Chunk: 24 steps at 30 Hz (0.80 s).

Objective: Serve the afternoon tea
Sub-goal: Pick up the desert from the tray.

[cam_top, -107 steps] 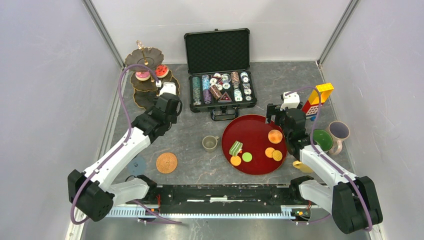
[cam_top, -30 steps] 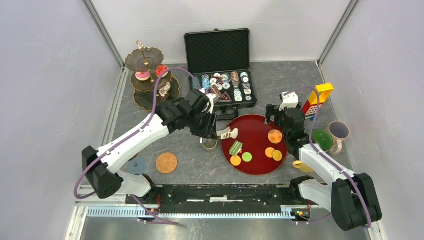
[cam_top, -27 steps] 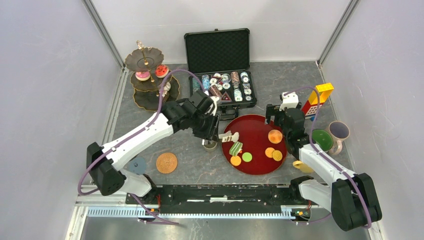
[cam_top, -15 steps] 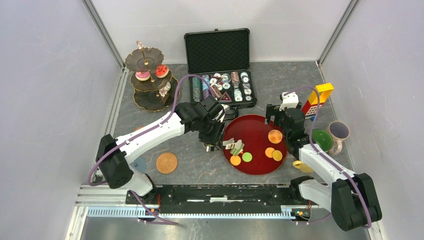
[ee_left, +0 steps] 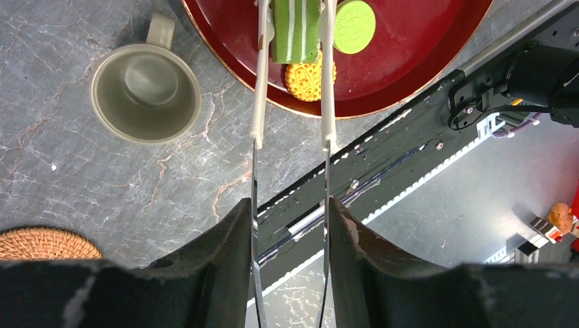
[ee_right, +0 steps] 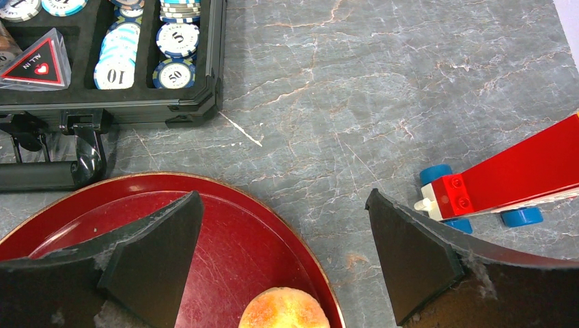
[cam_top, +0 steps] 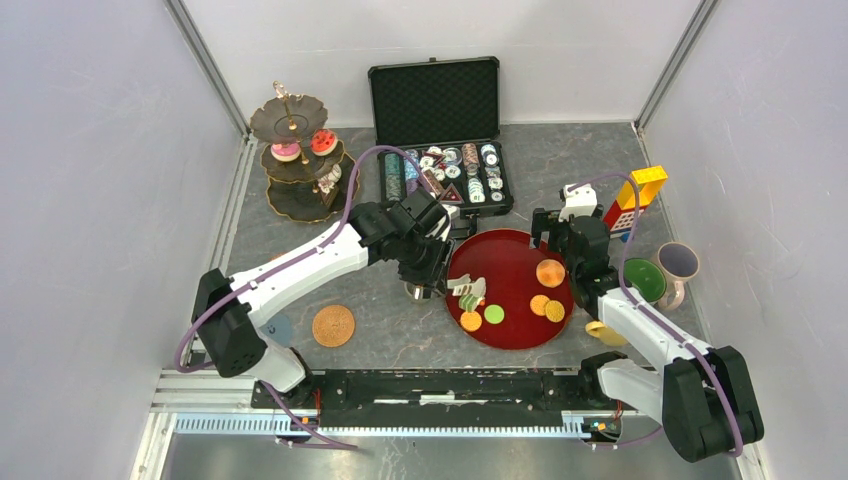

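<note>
My left gripper (cam_top: 430, 262) is shut on a pair of metal tongs with white tips (ee_left: 256, 102); the gripper also shows in the left wrist view (ee_left: 288, 205). The tong tips straddle a green striped cake slice (ee_left: 295, 31) on the red tray (cam_top: 515, 250), close against its sides. An orange cookie (ee_left: 304, 76) and a green round (ee_left: 354, 26) lie beside it. A grey mug (ee_left: 145, 92) stands left of the tray. My right gripper (ee_right: 283, 198) is open and empty above the tray's far edge, over an orange round (ee_right: 283, 309). The dark three-tier stand (cam_top: 300, 195) at the far left holds a pink donut (cam_top: 285, 151) and a red one (cam_top: 322, 141).
The open black poker-chip case (cam_top: 440, 150) stands behind the tray. The red-yellow block tower (cam_top: 635, 200) is at the right, with a green mug (cam_top: 645, 280) and a purple-rimmed mug (cam_top: 678, 260). A woven coaster (cam_top: 333, 325) lies at the front left.
My left arm swung from the tier stand over to the red tray with the tongs and brought their tips down around the green cake slice. The right arm has not moved.
</note>
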Motion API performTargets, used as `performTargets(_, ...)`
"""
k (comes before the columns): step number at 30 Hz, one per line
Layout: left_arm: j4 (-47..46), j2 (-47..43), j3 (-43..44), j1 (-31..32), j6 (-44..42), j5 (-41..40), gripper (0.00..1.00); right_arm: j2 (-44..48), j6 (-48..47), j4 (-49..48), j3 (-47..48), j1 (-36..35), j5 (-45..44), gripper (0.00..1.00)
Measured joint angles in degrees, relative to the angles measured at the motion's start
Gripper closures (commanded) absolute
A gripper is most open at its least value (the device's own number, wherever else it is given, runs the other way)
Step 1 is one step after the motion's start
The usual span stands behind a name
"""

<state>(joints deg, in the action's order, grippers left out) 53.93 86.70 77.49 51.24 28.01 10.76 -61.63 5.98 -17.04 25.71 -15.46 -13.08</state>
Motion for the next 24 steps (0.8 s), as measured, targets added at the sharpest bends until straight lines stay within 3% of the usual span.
performTargets(8, 0.0, 0.0, 0.5, 0.0, 0.0, 0.1, 0.50, 0.0, 0.0, 0.0, 0.0, 0.1, 0.0, 0.02)
performTargets(24, 1.4, 1.4, 0.5, 4.0, 0.0, -1.7, 0.48, -0.4, 0.0, 0.0, 0.0, 0.1, 0.0, 0.02)
